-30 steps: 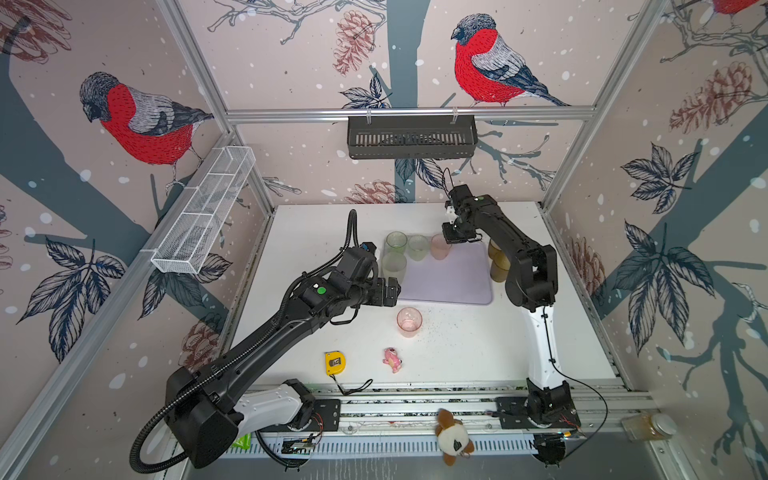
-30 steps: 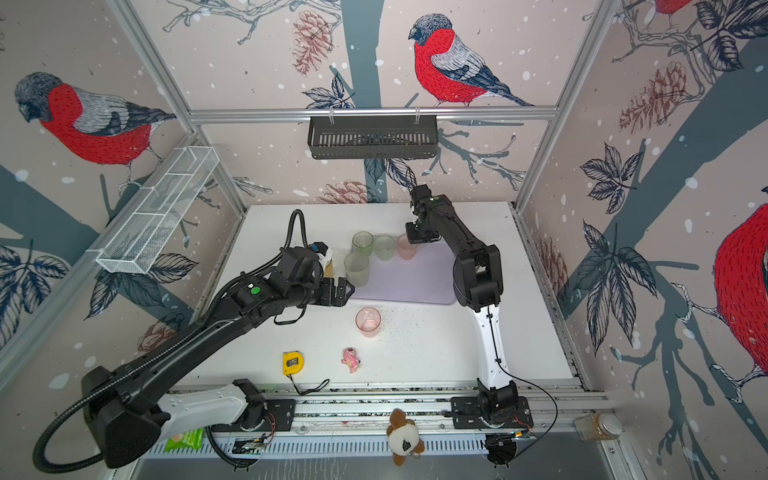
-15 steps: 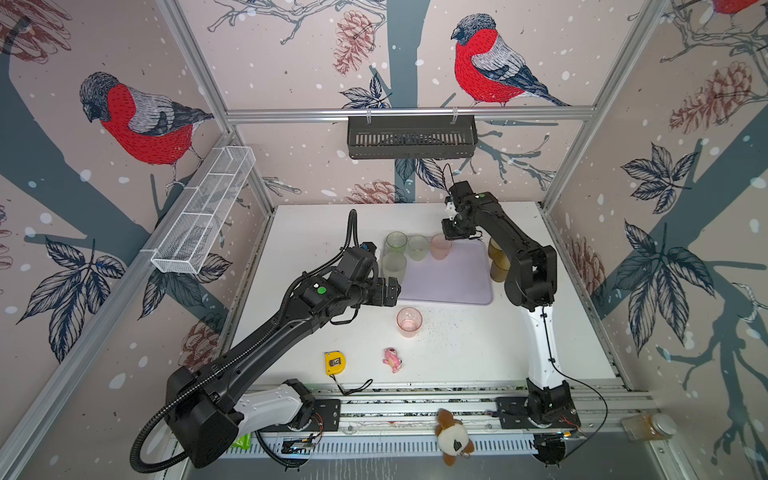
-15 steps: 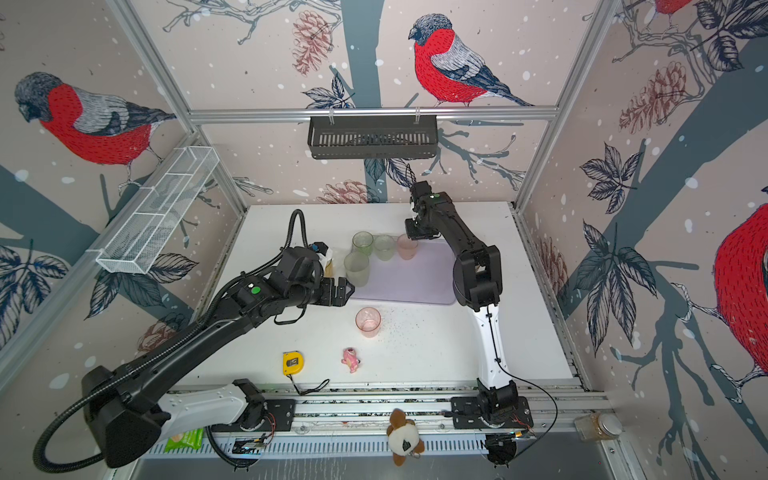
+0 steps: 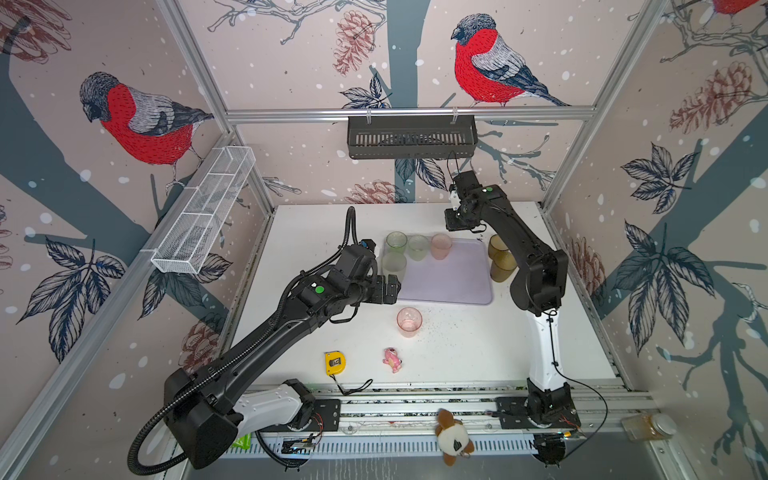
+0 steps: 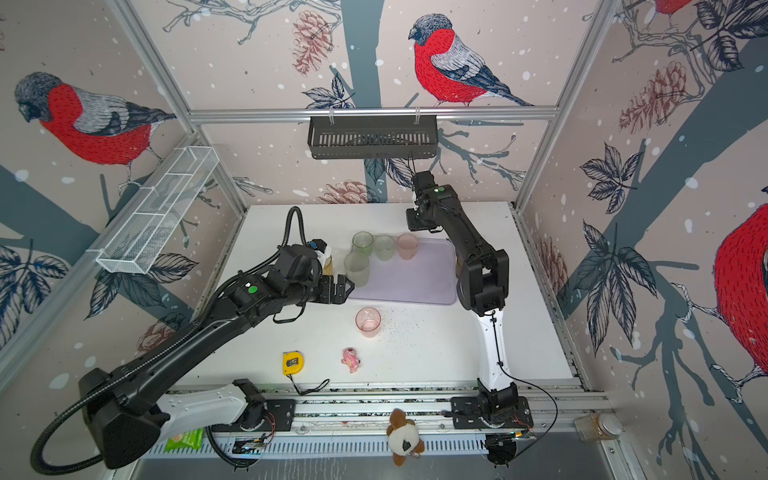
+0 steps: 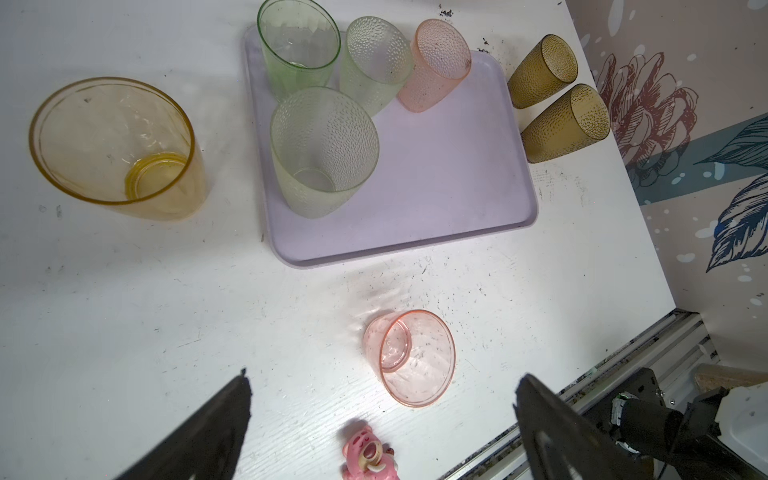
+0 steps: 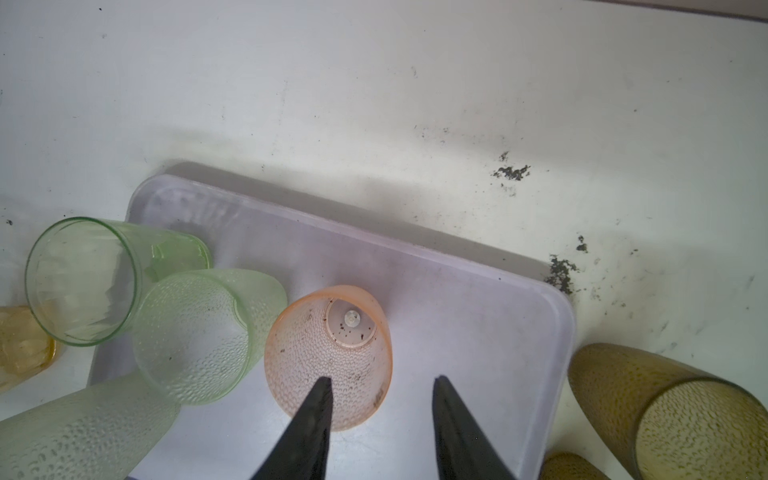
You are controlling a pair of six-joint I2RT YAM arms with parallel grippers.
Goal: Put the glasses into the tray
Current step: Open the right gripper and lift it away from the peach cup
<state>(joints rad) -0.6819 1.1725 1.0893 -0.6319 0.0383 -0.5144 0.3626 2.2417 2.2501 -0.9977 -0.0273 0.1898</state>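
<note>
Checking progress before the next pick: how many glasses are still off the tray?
4. A yellow glass stands left of the tray, two brown glasses stand right of it, and a pink glass stands in front of it. None seems hidden.

eight glasses (image 7: 324,149), one tray (image 7: 436,187), two baskets (image 5: 411,137), one tape measure (image 5: 334,363).
</note>
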